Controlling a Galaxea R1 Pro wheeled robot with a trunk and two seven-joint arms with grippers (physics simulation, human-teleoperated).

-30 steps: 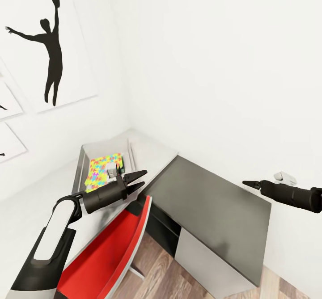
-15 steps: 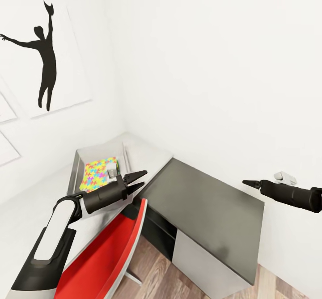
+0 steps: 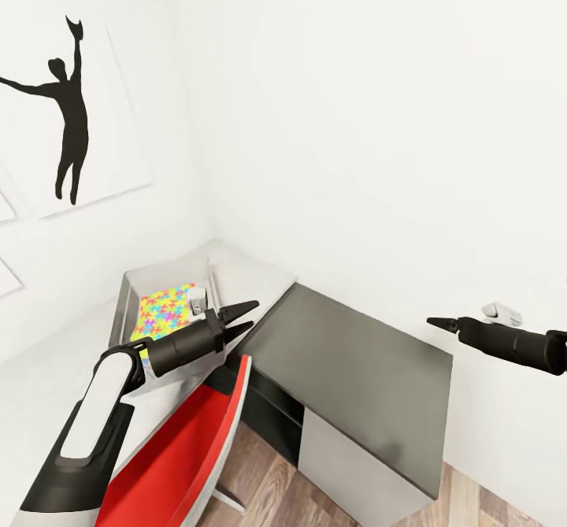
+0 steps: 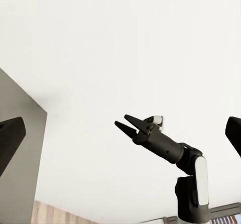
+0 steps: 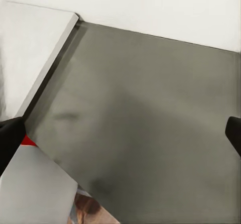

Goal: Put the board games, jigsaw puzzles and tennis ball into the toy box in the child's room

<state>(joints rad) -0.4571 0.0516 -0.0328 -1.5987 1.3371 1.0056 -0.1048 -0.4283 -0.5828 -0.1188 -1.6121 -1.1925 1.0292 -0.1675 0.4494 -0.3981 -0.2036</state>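
Item: corner of the child's room, seen from the head view.

Bench [image 3: 370, 369]: one, L-shaped. The dark grey section sits at the near right and the light grey section runs off along the wall at left. The dark top is bare.

Toy box [image 3: 126, 291]: one, light grey, on the light grey section in the corner. One jigsaw puzzle [image 3: 161, 312] lies flat inside it, and the left arm partly hides it. No board games or tennis ball can be made out, and what lies under the puzzle cannot be told.

Left pincer [image 3: 242, 316]: one, released, jaws apart, nothing between them. It hangs in the air just beside the toy box and above the bench edge.

Right pincer [image 3: 438, 324]: one, holding nothing, out over the far right end of the dark top. In the left wrist view the right pincer [image 4: 125, 124] has its tips a little apart.

Chair [image 3: 189, 448]: one, red, tucked against the bench below the left arm.

Wall pictures: one black silhouette picture [image 3: 67, 109], cut off at the left edge of the view, with the edges of two more at far left.

Step in hand, as judged: travelling or turning with both arms empty, presumably to fetch remaining toys. Advice: keep both arms raised above the bench top and the chair back while the base moves, and face the next toy squarely before reaching.
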